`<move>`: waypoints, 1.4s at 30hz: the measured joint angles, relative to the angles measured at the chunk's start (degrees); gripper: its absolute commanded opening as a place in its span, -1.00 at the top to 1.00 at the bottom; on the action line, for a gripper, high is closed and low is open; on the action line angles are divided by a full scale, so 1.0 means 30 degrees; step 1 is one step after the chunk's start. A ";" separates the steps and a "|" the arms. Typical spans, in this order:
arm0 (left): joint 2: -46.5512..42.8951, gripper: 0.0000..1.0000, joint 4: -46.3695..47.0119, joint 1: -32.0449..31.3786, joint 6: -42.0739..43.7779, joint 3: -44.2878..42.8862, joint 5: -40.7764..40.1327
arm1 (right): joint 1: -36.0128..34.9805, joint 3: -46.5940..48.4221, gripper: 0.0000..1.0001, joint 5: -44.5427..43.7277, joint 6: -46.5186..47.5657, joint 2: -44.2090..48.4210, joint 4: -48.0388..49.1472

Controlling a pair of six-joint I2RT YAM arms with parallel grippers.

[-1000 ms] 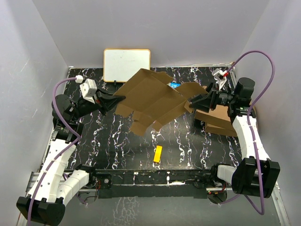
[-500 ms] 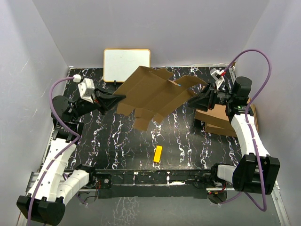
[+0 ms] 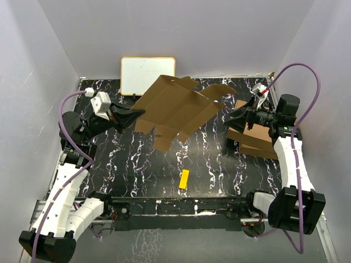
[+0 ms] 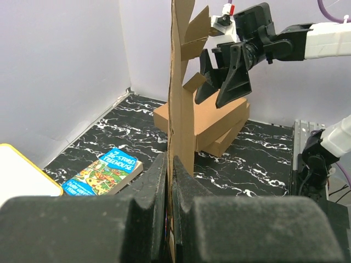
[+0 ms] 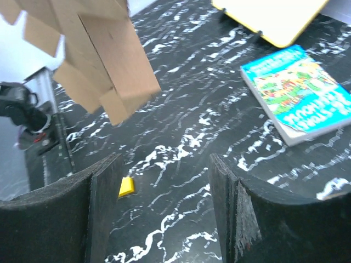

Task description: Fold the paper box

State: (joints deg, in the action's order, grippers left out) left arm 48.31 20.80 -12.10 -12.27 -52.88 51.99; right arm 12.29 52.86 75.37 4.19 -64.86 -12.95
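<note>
Above the surface (image 3: 137,164), the left tool (image 3: 141,114) pinches the paper box (image 3: 175,107) by one edge; the right tool (image 3: 231,118) (spread, holding nothing) should catch a flap squarely before creasing.

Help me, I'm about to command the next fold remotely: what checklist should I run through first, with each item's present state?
1. Left gripper shut on the paper box edge: ok.
2. Right gripper open and empty: ok.
3. Right gripper apart from the paper box: ok, a gap shows from above.
4. Paper box lifted off the table: ok.
5. Flaps folded into shape: not ok, it hangs as an open sheet.
6. Table near the paper box free: not ok, a book and two finished boxes lie close.
</note>
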 measured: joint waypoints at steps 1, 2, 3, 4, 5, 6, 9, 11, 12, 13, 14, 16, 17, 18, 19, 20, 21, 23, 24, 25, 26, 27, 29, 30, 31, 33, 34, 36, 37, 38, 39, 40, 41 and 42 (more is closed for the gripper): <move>-0.0066 1.00 -0.0058 0.0000 0.0051 0.0000 -0.0095 | 0.0211 -0.0015 -0.29 -0.0284 0.0219 0.0066 -0.0197; -0.0138 1.00 -0.0087 0.0000 0.0095 0.0007 -0.0153 | 0.0546 -0.0022 -0.23 -0.0612 0.0401 0.0109 -0.0372; -0.0189 1.00 -0.0095 0.0000 0.0102 0.0007 -0.0197 | 0.0765 -0.0022 -0.18 -0.0823 0.0488 0.0102 -0.0415; -0.0255 1.00 -0.0095 0.0000 0.0109 0.0007 -0.0211 | 0.1100 -0.0022 -0.11 -0.1071 0.0437 0.0058 -0.0466; -0.0306 1.00 -0.0087 0.0000 0.0109 0.0015 -0.0226 | 0.1304 -0.0022 -0.09 -0.1195 0.0401 -0.0015 -0.0452; -0.0350 1.00 -0.0087 0.0000 0.0102 0.0022 -0.0226 | 0.1552 -0.0022 -0.06 -0.1268 0.0087 -0.0160 -0.0342; -0.0415 1.00 -0.0051 0.0000 0.0051 0.0080 -0.0219 | 0.1923 -0.0022 -0.04 -0.1180 -0.1537 -0.0976 0.0852; -0.0415 1.00 -0.0007 0.0000 -0.0036 0.0146 -0.0211 | 0.1974 -0.0007 -0.04 -0.0831 -0.3220 -0.1617 0.2237; -0.0408 1.00 0.0007 0.0000 -0.0087 0.0153 -0.0211 | 0.1974 0.0007 -0.04 -0.0612 -0.4430 -0.1996 0.3286; -0.0408 1.00 0.0036 0.0000 -0.0138 0.0168 -0.0211 | 0.1974 0.0029 -0.04 -0.0452 -0.5719 -0.2375 0.4437; -0.0408 1.00 0.0080 0.0000 -0.0189 0.0168 -0.0204 | 0.1953 0.0036 -0.05 -0.0306 -0.7191 -0.2725 0.5639; -0.0408 1.00 0.0175 0.0000 -0.0277 0.0168 -0.0197 | 0.1909 0.0066 -0.06 -0.0022 -1.0185 -0.3330 0.8233; -0.0408 1.00 0.0255 0.0000 -0.0328 0.0168 -0.0197 | 0.1880 0.0066 -0.07 0.0109 -1.1679 -0.3592 0.9551; -0.0408 1.00 0.0306 0.0000 -0.0357 0.0168 -0.0189 | 0.1843 0.0080 -0.07 0.0197 -1.2808 -0.3781 1.0579; -0.0408 1.00 0.0372 0.0000 -0.0408 0.0168 -0.0189 | 0.1785 0.0080 -0.09 0.0328 -1.4200 -0.3963 1.1788; -0.0408 1.00 0.0437 0.0000 -0.0423 0.0168 -0.0189 | 0.1763 0.0073 -0.11 0.0437 -1.5540 -0.4109 1.2998; -0.0408 1.00 0.0488 0.0000 -0.0437 0.0168 -0.0189 | 0.1727 0.0073 -0.13 0.0517 -1.6721 -0.4175 1.4098; -0.0408 1.00 0.0510 0.0000 -0.0466 0.0168 -0.0175 | 0.1661 0.0066 -0.15 0.0736 -1.8549 -0.4182 1.5934; -0.0401 1.00 0.0510 0.0000 -0.0474 0.0168 -0.0168 | 0.1610 0.0066 -0.15 0.0867 -1.9329 -0.4182 1.6859; -0.0393 1.00 0.0532 0.0000 -0.0481 0.0175 -0.0160 | 0.1515 0.0066 -0.16 0.0962 -2.0043 -0.4182 1.7653; -0.0372 1.00 0.0561 0.0000 -0.0495 0.0168 -0.0153 | 0.1421 0.0066 -0.16 0.1020 -2.0473 -0.4182 1.8083; -0.0350 1.00 0.0612 0.0000 -0.0525 0.0168 -0.0138 | 0.1297 0.0066 -0.16 0.1093 -2.0946 -0.4182 1.8520; -0.0284 1.00 0.0721 0.0000 -0.0612 0.0175 -0.0117 | 0.1027 0.0066 -0.16 0.1239 -2.1566 -0.4182 1.9169; -0.0248 1.00 0.0794 0.0000 -0.0634 0.0175 -0.0109 | 0.0860 0.0066 -0.16 0.1326 -2.1806 -0.4182 1.9416; -0.0211 1.00 0.0852 0.0000 -0.0648 0.0175 -0.0109 | 0.0699 0.0066 -0.16 0.1384 -2.1974 -0.4182 1.9584; -0.0175 1.00 0.0976 0.0000 -0.0750 0.0175 -0.0109 | 0.0299 0.0066 -0.16 0.1494 -2.2214 -0.4182 1.9861; -0.0168 1.00 0.0991 0.0000 -0.0772 0.0168 -0.0109 | 0.0138 0.0066 -0.16 0.1537 -2.2294 -0.4182 1.9941; -0.0160 1.00 0.1035 0.0000 -0.0801 0.0175 -0.0102 | -0.0204 0.0066 -0.16 0.1668 -2.2382 -0.4182 2.0028; -0.0168 1.00 0.1056 0.0000 -0.0831 0.0168 -0.0102 | -0.0364 0.0066 -0.16 0.1756 -2.2382 -0.4182 2.0028; -0.0160 1.00 0.1064 0.0000 -0.0845 0.0168 -0.0102 | -0.0466 0.0066 -0.16 0.1807 -2.2374 -0.4182 2.0028; -0.0160 1.00 0.1071 0.0000 -0.0860 0.0175 -0.0102 | -0.0539 0.0066 -0.17 0.1858 -2.2352 -0.4182 2.0028; -0.0160 1.00 0.1078 0.0000 -0.0882 0.0175 -0.0102 | -0.0597 0.0066 -0.17 0.1887 -2.2287 -0.4182 1.9985; -0.0160 1.00 0.1086 0.0000 -0.0911 0.0168 -0.0095 | -0.0656 0.0066 -0.17 0.1894 -2.2134 -0.4182 1.9897; -0.0153 1.00 0.1093 0.0000 -0.0940 0.0168 -0.0080 | -0.0714 0.0066 -0.17 0.1909 -2.1974 -0.4182 1.9802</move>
State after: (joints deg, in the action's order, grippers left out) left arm 47.86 24.08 -12.10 -15.09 -52.38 51.75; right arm 10.15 53.06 81.10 -61.73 -77.41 46.46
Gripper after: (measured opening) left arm 0.013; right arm 0.581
